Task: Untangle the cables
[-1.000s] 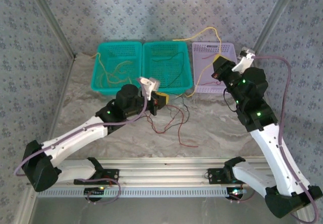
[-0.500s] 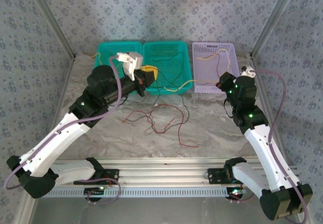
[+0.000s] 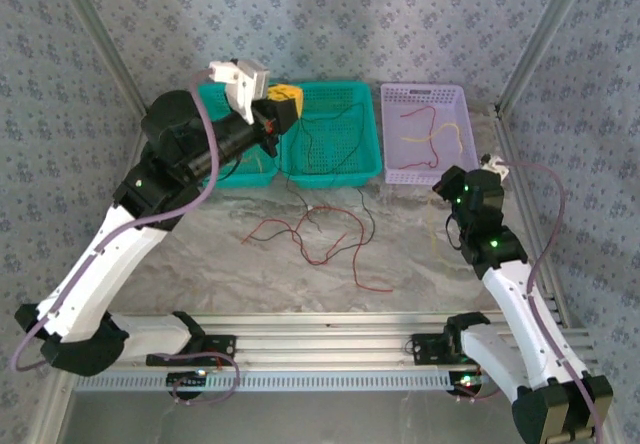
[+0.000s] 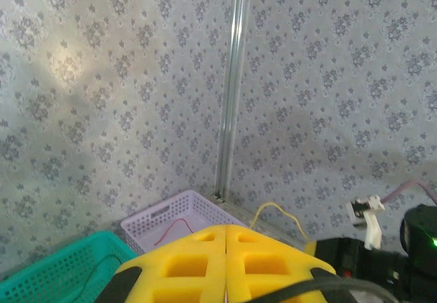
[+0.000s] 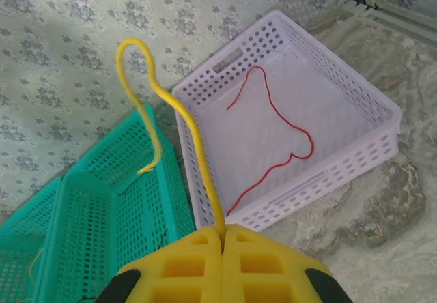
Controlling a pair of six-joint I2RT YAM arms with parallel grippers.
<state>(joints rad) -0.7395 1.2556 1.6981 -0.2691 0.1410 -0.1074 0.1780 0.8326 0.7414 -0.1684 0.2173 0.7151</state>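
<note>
R jaws clenched on yellow cable, which rises straight from their seam & curls over. L jaws pressed together, up high; can't tell if a wire's in them. Ahead of R jaws: lilac basket w/ one red cable. Red & black tangle on desk, well left of R jaws. Prob. step: put yellow in a basket. Move slow, grip firm.

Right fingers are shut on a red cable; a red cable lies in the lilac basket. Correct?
Not quite. The right wrist view shows the right gripper shut on a yellow cable, not a red one. The rest stands: a red cable does lie in the lilac basket.
</note>
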